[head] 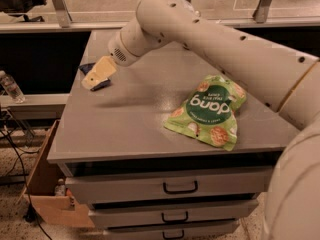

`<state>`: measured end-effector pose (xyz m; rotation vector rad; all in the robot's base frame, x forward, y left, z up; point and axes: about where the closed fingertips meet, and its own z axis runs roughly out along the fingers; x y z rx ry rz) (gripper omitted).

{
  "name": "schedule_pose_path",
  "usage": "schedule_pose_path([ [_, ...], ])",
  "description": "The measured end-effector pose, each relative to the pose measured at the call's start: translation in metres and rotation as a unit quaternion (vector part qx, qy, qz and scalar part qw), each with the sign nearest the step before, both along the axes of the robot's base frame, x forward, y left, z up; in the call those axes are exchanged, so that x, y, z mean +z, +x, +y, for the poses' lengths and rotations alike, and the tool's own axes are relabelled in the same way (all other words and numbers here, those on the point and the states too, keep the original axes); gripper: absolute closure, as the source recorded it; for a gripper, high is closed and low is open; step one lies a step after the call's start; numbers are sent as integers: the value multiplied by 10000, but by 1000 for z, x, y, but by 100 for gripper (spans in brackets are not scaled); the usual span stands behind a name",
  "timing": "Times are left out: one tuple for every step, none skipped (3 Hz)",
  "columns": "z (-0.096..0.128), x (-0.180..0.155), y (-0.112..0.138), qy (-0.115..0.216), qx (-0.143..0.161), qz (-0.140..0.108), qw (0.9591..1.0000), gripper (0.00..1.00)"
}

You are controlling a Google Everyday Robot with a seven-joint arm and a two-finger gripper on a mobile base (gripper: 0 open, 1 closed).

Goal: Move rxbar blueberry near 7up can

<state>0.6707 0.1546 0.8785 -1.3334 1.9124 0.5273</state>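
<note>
The rxbar blueberry (101, 84) is a dark navy wrapper lying near the table's far left edge. It is mostly covered, with only its corners showing. My gripper (96, 74) sits directly over it at the end of the cream arm, which reaches in from the right. The 7up can is hidden, probably behind the arm at the back of the table.
A large green "dang" chip bag (207, 111) lies on the grey table (125, 129) at the front right. A clear plastic bottle (10, 86) stands on a ledge to the left. A cardboard box (45, 194) sits on the floor at the left, and drawers (180, 186) are below.
</note>
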Motion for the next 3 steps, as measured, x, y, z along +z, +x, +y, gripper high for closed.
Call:
schedule_pose_path([
  [14, -17, 7, 72, -80, 29, 9999, 0],
  [21, -34, 14, 121, -202, 99, 9997, 0],
  [27, -41, 21, 230, -310, 120, 9992, 15],
])
